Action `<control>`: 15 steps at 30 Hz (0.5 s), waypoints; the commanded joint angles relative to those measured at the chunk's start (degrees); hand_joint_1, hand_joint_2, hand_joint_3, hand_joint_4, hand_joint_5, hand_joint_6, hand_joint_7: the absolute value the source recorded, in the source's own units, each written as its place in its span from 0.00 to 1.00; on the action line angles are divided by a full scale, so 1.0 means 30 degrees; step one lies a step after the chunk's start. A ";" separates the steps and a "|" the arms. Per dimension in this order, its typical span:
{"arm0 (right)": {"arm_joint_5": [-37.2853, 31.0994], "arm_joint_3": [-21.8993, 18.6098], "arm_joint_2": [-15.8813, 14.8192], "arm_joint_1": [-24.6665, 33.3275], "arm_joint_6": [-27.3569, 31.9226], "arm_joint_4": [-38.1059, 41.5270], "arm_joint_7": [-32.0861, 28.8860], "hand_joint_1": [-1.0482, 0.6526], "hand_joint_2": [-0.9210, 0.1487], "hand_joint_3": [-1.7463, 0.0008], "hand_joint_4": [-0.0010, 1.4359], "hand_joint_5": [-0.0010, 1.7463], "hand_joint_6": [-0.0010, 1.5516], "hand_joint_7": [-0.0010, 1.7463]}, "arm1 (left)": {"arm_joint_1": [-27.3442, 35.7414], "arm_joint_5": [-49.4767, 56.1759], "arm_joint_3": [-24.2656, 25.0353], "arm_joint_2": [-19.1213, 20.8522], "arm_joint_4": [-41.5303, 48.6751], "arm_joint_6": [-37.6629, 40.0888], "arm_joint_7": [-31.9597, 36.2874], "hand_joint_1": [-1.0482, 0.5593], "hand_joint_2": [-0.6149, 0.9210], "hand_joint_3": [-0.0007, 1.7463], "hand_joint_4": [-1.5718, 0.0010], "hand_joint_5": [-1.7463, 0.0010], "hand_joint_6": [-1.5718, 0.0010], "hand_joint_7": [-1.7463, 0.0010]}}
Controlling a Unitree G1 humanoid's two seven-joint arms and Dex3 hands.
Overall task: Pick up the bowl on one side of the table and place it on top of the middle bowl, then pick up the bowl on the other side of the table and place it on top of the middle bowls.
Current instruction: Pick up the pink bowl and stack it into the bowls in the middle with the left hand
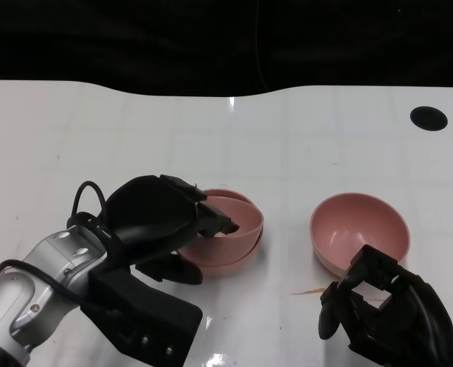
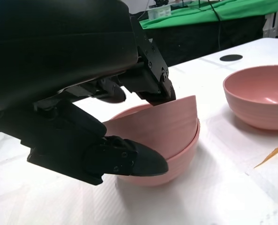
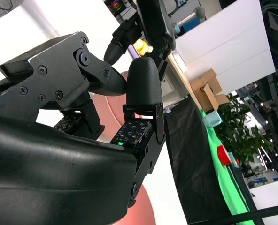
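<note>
Nearest, the right hand [image 1: 387, 313] hovered with fingers loosely curled, holding nothing, just before the right bowl [image 1: 359, 232]. The left hand [image 1: 161, 222] was open around a tilted bowl [image 1: 238, 214] nested in the middle bowl [image 1: 226, 256]. Open white surface [image 1: 211, 130] stretched beyond.

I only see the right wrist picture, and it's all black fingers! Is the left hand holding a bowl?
Observer: No. The left hand is open around the rim of a tilted bowl, which sits partly inside the middle bowl.
Operator: Where's the last bowl?
Observer: The side bowl stands upright on the table, just beyond the right hand.
Operator: Is my hand grabbing it?
Observer: No, it holds nothing. I cannot tell if its fingers touch the rim.
</note>
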 commanded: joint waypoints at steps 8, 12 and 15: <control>0.0157 -0.0298 -0.0148 0.0142 -0.0128 -0.0007 -0.0017 0.55 0.35 0.43 0.64 0.95 0.56 0.77 | 0.0191 0.0192 -0.0383 0.0192 0.1715 0.0043 0.0911 0.10 1.00 0.33 0.93 1.00 0.71 1.00; 0.0120 -0.0348 -0.0133 0.0153 -0.0193 0.0035 -0.0002 0.55 0.33 0.44 0.64 0.95 0.57 0.76 | 0.0072 0.0209 -0.0509 0.0188 0.2459 -0.0254 0.1695 0.10 1.00 0.35 0.95 1.00 0.73 1.00; 0.0044 -0.0350 -0.0111 0.0182 -0.0334 0.0030 0.0050 0.55 0.33 0.45 0.64 0.95 0.56 0.76 | 0.0043 0.0182 -0.0551 0.0190 0.2632 -0.0344 0.1954 0.10 1.00 0.35 0.96 1.00 0.74 1.00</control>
